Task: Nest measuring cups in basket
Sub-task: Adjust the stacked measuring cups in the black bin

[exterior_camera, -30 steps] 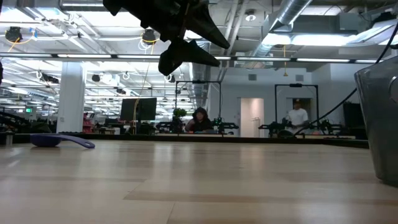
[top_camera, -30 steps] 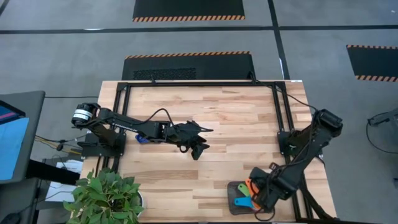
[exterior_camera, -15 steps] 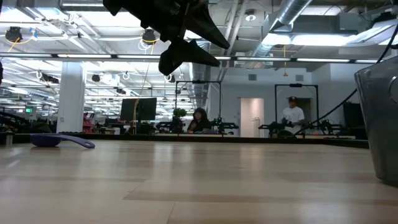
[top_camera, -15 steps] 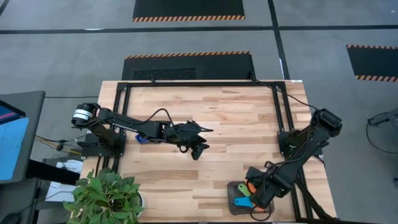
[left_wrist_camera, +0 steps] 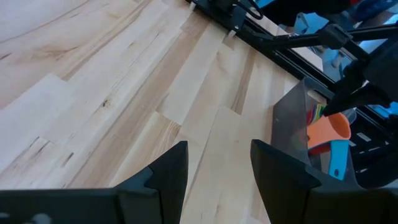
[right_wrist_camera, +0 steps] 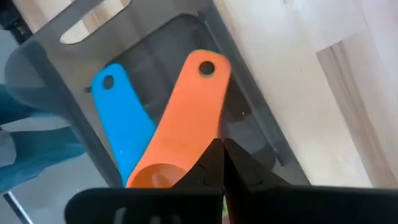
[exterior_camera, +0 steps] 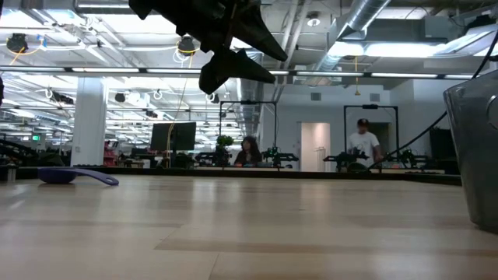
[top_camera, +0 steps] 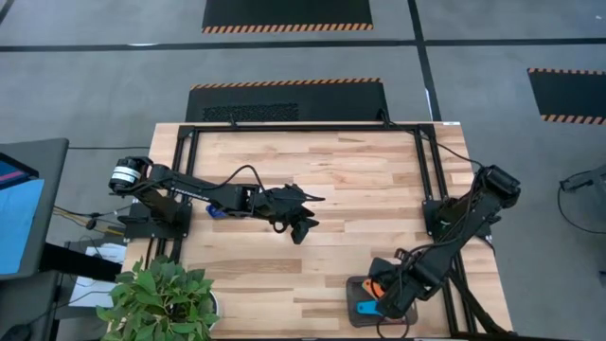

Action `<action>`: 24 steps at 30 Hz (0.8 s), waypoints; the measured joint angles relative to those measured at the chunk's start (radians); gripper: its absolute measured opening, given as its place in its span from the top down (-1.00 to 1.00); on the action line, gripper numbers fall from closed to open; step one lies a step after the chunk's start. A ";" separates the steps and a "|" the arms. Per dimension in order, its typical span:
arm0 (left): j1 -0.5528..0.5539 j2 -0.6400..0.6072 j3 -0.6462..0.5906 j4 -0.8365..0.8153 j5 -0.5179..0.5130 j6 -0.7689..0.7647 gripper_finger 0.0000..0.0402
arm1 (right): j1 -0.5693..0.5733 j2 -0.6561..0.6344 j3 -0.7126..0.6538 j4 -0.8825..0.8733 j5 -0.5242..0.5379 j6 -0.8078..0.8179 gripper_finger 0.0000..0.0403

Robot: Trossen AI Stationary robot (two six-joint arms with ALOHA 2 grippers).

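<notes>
Orange measuring cup (right_wrist_camera: 180, 137) in basket (right_wrist_camera: 68, 31), directly beneath right gripper (right_wrist_camera: 221, 163); fingers pressed together, empty. Left gripper (left_wrist_camera: 217, 168) spread, mid-table.

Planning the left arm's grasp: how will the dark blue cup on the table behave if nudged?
The dark blue cup looks small and plastic, so probably light and apt to slide on the smooth table. Its flat handle lies low, so it likely pivots rather than rolls.

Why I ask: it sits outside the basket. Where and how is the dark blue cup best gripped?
Take the dark blue cup by its flat handle, the left gripper coming from above: the handle lies low on the table, clear of the bowl.
</notes>
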 joint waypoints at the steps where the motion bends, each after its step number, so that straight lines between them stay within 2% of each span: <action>1: 0.000 0.000 0.000 0.000 0.000 0.000 0.19 | -0.002 0.000 0.000 0.001 0.001 0.000 0.95; 10: 0.000 0.000 0.000 0.000 0.000 0.000 0.19 | -0.026 0.000 0.000 -0.045 -0.007 0.013 0.95; 16: 0.000 0.000 0.000 0.000 0.001 0.000 0.19 | 0.013 0.000 0.000 0.154 -0.008 -0.121 0.98; 24: 0.000 0.000 0.000 -0.001 0.000 0.021 0.19 | 0.062 0.011 0.002 0.291 -0.018 -0.130 0.97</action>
